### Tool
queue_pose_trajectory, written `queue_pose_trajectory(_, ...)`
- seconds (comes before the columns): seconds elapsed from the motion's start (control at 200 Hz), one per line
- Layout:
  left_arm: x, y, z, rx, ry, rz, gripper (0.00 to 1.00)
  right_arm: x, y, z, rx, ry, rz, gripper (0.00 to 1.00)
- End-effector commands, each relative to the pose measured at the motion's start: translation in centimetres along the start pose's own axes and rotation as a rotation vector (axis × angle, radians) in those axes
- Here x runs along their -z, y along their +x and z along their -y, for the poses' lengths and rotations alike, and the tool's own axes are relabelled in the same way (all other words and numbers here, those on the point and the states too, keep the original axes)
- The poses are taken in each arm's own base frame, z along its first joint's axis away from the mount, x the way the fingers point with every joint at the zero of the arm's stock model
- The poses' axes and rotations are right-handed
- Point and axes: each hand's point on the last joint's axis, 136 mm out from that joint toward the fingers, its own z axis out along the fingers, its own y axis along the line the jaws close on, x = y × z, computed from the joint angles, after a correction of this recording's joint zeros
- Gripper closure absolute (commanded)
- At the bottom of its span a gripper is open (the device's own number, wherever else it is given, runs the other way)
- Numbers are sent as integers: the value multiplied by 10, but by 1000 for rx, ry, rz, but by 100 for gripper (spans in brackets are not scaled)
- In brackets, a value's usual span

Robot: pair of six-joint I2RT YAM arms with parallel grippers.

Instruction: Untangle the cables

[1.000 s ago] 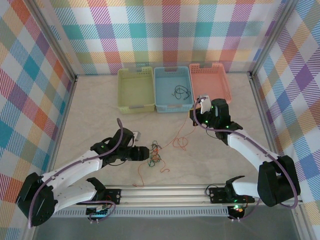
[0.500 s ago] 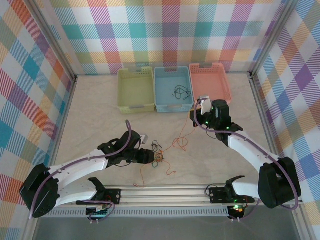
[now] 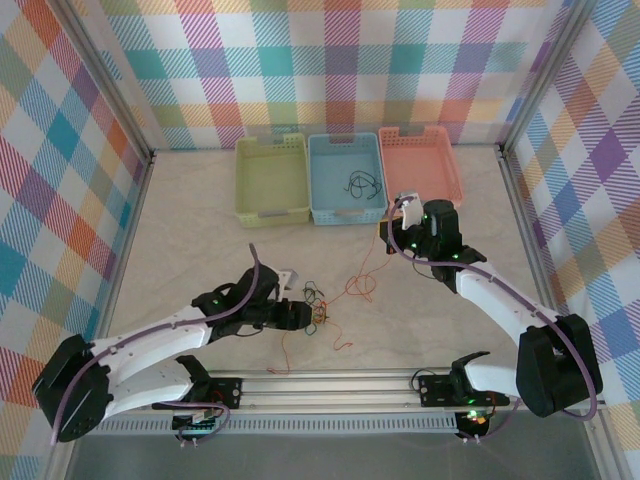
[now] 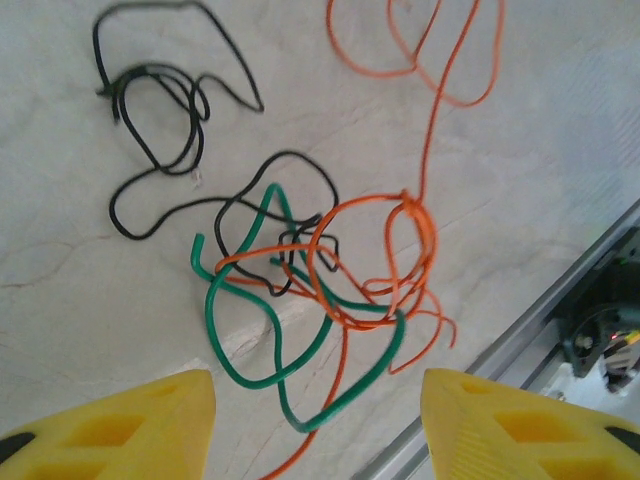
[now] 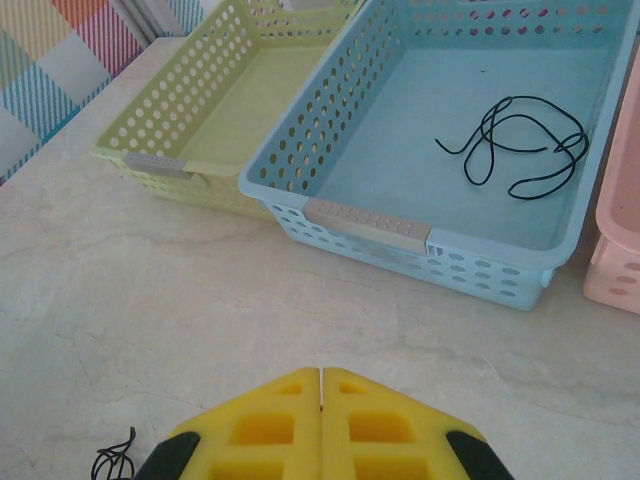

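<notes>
The cables lie in a knot (image 3: 318, 314) on the table, near the front. In the left wrist view, a green cable (image 4: 270, 340), an orange-red cable (image 4: 400, 240) and a black cable (image 4: 160, 120) loop through each other. My left gripper (image 3: 303, 316) (image 4: 315, 430) is part open at the left side of the knot, with the green loop between its yellow fingers (image 4: 150, 420). One orange strand runs up and to the right from the knot, through loose loops, to my right gripper (image 3: 388, 232) (image 5: 321, 385), which is shut; the strand is hidden in the right wrist view.
Three baskets stand at the back: yellow-green (image 3: 272, 213) (image 5: 150, 160), blue (image 3: 345, 215) (image 5: 370, 222) and pink (image 3: 420, 165). A separate black cable (image 3: 362, 183) (image 5: 520, 150) lies in the blue basket. A metal rail (image 3: 340, 380) (image 4: 560, 300) runs along the front edge.
My left gripper has moved right and forward up to the knot, and the knot has shifted slightly right. The right arm has stayed still.
</notes>
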Motion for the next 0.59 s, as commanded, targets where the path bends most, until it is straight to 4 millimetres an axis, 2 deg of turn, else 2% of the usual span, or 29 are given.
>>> queue_pose_trajectory(0.0, -8, 0, 13, -24, 32, -7, 43, 3, -6, -2, -7, -15, 33, 100)
queue_pose_trajectory(0.11, -14, 1, 16, -38, 23, -21, 44, 3, -6, -2, -5, -16, 33, 100)
queue_pose_trajectory(0.23, -19, 2, 15, -51, 1, -28, 51, 3, -5, -3, -7, -20, 30, 100)
queue_pose_trajectory(0.445, -19, 0, 7, -55, -46, -17, 78, 5, -7, -2, -5, -15, 36, 100)
queue_pose_trajectory(0.55, -6, -9, -1, -64, -119, 33, 92, 8, -8, 6, -10, 38, 52, 100)
queue_pose_trajectory(0.59, 3, -12, -11, -66, -187, 52, 95, 10, -8, 11, -13, 71, 60, 100)
